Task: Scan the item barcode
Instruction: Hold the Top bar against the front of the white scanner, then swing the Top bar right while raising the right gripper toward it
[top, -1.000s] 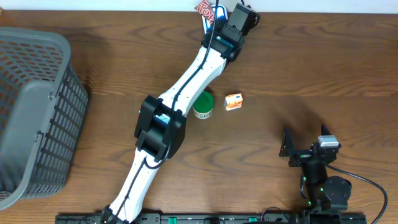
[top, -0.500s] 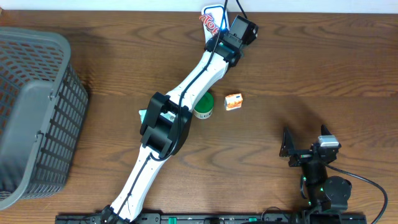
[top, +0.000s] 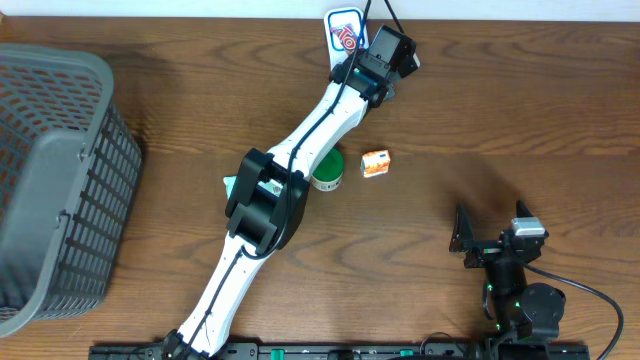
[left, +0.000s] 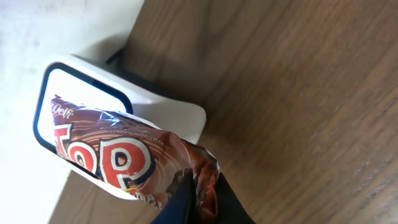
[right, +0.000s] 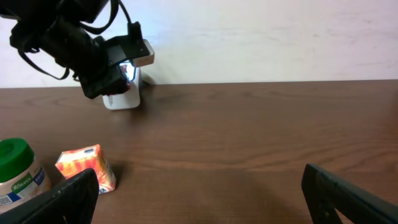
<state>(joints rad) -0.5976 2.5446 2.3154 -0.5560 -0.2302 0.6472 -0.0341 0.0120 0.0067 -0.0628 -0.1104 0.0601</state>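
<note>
Holding the snack wrapper (left: 118, 155) pinched in the left gripper (left: 199, 200) over the scanner (left: 171, 112) at 12 o'clock, right gripper (right: 199, 196) spread idle at 5 o'clock, prob needing the barcode turned toward it next.

The basket (top: 60, 170) sits at the table's (top: 550, 120) left edge, the scanner (left: 168, 112) at its far edge, and the jar (top: 327, 170) just left of the carton (top: 375, 163) mid-table.

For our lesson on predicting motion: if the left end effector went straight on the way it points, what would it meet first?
Probably the white scanner: the left end effector holds the snack packet right before its window, so the packet would touch first. The gap is unclear.
</note>
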